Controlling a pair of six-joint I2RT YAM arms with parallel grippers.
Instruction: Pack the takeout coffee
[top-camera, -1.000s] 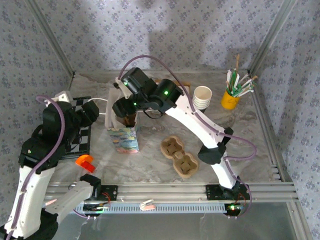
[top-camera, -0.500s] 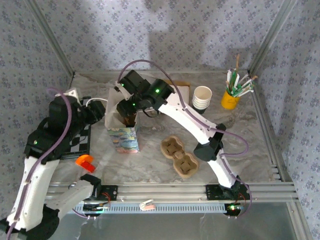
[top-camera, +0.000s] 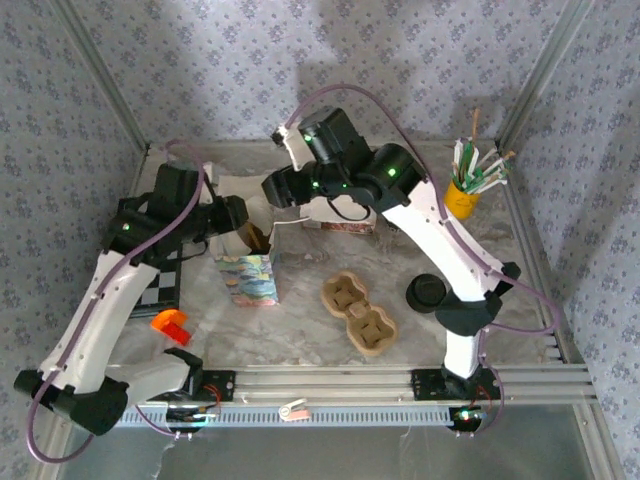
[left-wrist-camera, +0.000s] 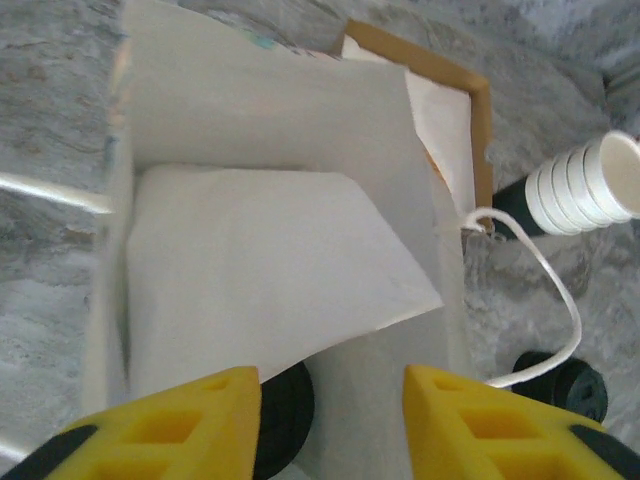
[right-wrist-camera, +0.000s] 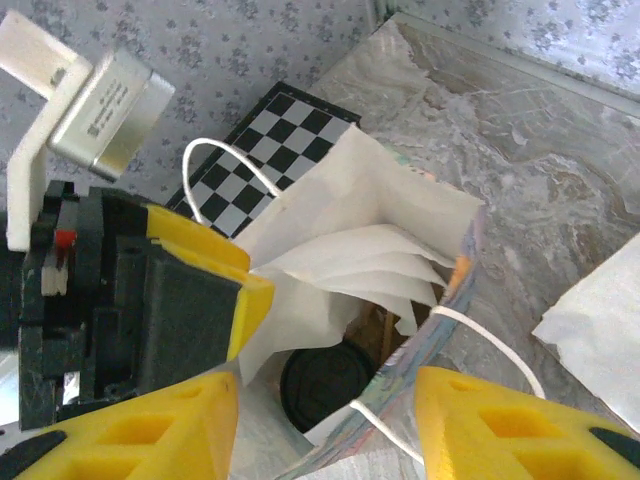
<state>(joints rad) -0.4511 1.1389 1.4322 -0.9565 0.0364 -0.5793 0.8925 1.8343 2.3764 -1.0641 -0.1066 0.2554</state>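
The takeout coffee shows as a round black lid (right-wrist-camera: 330, 385) deep inside the colourful paper bag (top-camera: 248, 278), which stands at centre left. White tissue paper (left-wrist-camera: 270, 270) covers most of that lid (left-wrist-camera: 290, 420) in the left wrist view. My left gripper (top-camera: 243, 226) is at the bag's mouth, its yellow jaws (left-wrist-camera: 330, 425) apart over the bag's inside. Just above and behind the bag hangs my right gripper (top-camera: 282, 189), open (right-wrist-camera: 325, 425), with the bag's rim and string handle below it.
A two-hollow pulp tray (top-camera: 358, 312) lies at the centre front, a low black lid piece (top-camera: 430, 292) to its right. A stack of white cups (left-wrist-camera: 590, 180), a yellow pot of straws (top-camera: 462, 196), a checkered board (top-camera: 163, 287) and an orange piece (top-camera: 170, 325) are around.
The right gripper has risen out of the bag and pulled back to the right. The left arm has swung in to the bag's mouth and its jaws have narrowed.
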